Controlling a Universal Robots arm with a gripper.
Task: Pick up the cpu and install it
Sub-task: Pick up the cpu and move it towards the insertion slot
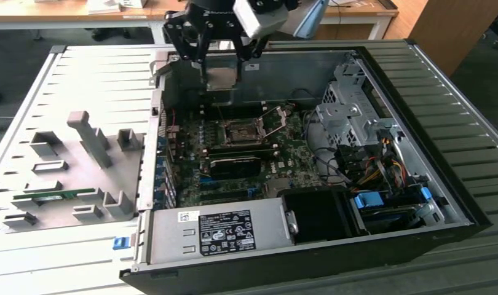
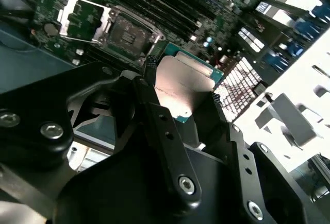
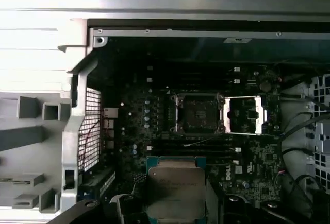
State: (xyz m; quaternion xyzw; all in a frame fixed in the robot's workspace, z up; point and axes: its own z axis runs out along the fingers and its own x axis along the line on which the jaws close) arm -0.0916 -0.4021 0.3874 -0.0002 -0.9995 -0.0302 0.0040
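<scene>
Two black fingers (image 2: 160, 126) of the single pincer (image 2: 181, 80) fill the front of the second wrist view, clamped on opposite edges of the one cpu (image 2: 191, 74). It is a flat chip with a dull silver-grey metal lid, a pale glare across it, and a thin green rim showing past the lid on the free sides. In the first wrist view the cpu (image 3: 175, 188) shows its lid face-on toward the camera. It is close to square, so no long axis stands out, and its edges run roughly in line with those of the socket (image 3: 198, 113).

There is one socket, dark and bare, and beside it one metal retention frame (image 3: 247, 115) swung open. The cpu is held in the air apart from both, with rows of slots on the motherboard (image 1: 294, 150) between it and the socket.

In the exterior view the pincer (image 1: 222, 64) hangs over the far side of the one open computer case (image 1: 298, 74), the cpu (image 1: 221, 78) just under it. One grey power supply (image 1: 171, 230) sits at the case's near end. On the slatted surface (image 1: 93, 80) at the exterior view's left lies one fixture plate (image 1: 77, 166) carrying one green memory stick (image 1: 52, 195).
</scene>
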